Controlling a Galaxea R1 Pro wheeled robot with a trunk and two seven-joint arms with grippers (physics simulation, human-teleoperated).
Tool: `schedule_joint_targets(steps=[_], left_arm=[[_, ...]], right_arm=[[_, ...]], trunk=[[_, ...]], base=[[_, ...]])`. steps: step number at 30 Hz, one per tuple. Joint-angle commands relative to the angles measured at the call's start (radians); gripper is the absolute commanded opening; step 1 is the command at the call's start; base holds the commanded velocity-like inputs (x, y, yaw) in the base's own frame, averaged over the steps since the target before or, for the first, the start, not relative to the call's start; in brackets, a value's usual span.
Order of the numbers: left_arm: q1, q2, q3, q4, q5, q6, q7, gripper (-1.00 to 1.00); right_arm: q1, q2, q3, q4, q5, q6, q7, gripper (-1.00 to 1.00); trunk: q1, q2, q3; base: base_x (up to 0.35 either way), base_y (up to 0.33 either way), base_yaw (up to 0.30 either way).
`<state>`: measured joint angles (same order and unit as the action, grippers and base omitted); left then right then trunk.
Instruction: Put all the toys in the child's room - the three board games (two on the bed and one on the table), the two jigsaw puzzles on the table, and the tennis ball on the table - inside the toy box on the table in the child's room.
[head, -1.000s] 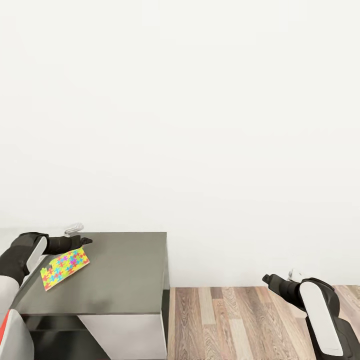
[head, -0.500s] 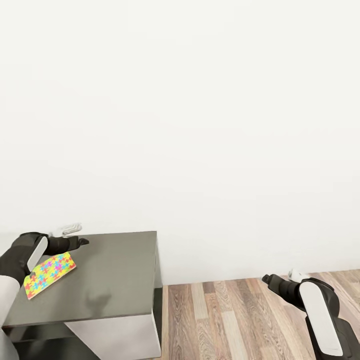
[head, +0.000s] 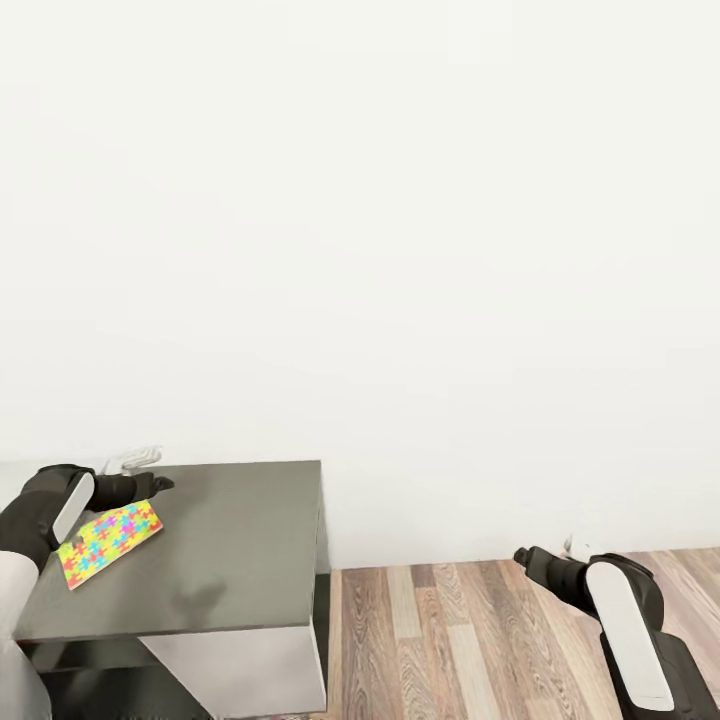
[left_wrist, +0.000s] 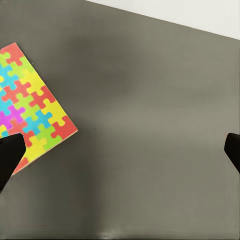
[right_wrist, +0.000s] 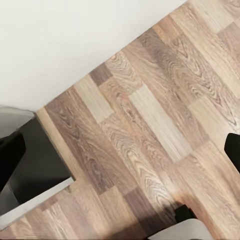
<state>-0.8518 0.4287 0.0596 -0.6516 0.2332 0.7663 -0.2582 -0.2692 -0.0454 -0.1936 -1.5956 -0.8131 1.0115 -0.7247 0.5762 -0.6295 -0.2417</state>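
One jigsaw puzzle, a thin square of multicoloured interlocking pieces, lies flat on the low dark-grey side desk near its left end. My left gripper hovers just beyond the puzzle's far edge. In the left wrist view this gripper is open, its fingertips wide apart, one of them over a corner of the puzzle. My right gripper hangs over the wood floor at the right and is open with nothing in it.
A plain white wall stands close behind the desk. The small white thing at the desk's back left is part of my left arm's wrist. The wood-plank floor stretches right of the desk's white side panel.
The whole picture has swung slightly, so the camera moved. The puzzle stays in the same place on the desk with my left gripper by it. The right arm edged a little to the left.
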Motion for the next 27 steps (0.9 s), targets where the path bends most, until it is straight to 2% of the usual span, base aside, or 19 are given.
schedule_joint_targets(steps=[1, 6, 15, 23, 27], left_arm=[[-0.001, 0.0, 0.003, 0.0, -0.002, 0.005, -0.004, 1.0], [-0.001, 0.003, 0.003, 0.0, -0.002, 0.005, -0.004, 1.0], [-0.001, 0.008, 0.004, 0.0, -0.002, 0.002, -0.003, 1.0], [-0.001, 0.007, 0.005, 0.0, -0.002, -0.002, -0.003, 1.0], [-0.001, 0.007, 0.005, 0.0, -0.002, -0.034, -0.003, 1.0]], right_arm=[[-0.001, -0.001, 0.01, -0.001, -0.009, 0.002, -0.01, 1.0], [-0.001, -0.003, 0.025, -0.001, -0.008, 0.0, -0.009, 1.0], [-0.001, -0.001, 0.028, -0.001, -0.009, -0.001, -0.008, 1.0], [-0.001, -0.001, 0.031, -0.001, -0.011, 0.001, -0.007, 1.0], [-0.001, -0.001, 0.031, -0.001, -0.012, 0.001, -0.007, 1.0]], trunk=[[0.0, -0.001, -0.002], [0.0, -0.001, -0.005], [0.0, -0.001, -0.015], [0.0, -0.001, -0.022], [0.0, -0.001, -0.025]], base=[[0.0, 0.0, 0.249], [0.0, 0.0, 0.265], [0.0, 0.0, 0.221], [0.0, 0.0, 0.066], [0.0, 0.0, 0.008]])
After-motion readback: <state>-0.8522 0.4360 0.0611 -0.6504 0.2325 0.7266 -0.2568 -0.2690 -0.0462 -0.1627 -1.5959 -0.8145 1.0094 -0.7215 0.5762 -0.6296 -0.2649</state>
